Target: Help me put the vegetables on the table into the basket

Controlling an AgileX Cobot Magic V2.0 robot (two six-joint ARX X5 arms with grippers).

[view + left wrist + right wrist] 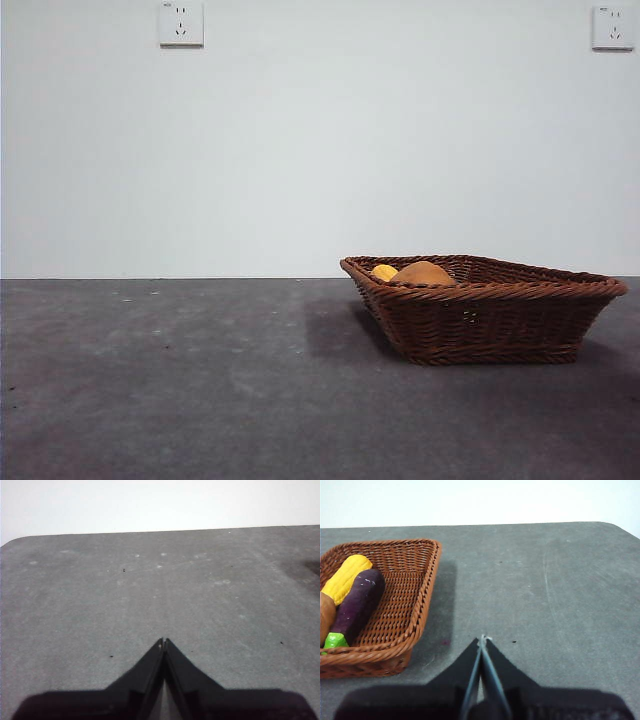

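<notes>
The brown wicker basket (520,318) stands on the dark grey table (180,380) at the right. Over its rim show the tan potato (423,273) and a bit of yellow corn (383,271). In the right wrist view the basket (412,610) holds the corn cob (346,577), the purple eggplant (359,604) with its green stem, and an edge of the potato (325,615). My right gripper (482,639) is shut and empty, above bare table beside the basket. My left gripper (164,641) is shut and empty over bare table (150,590), away from the basket.
A white wall with two power sockets (181,23) rises behind the table. The table's rounded far corners show in both wrist views. Neither arm appears in the front view.
</notes>
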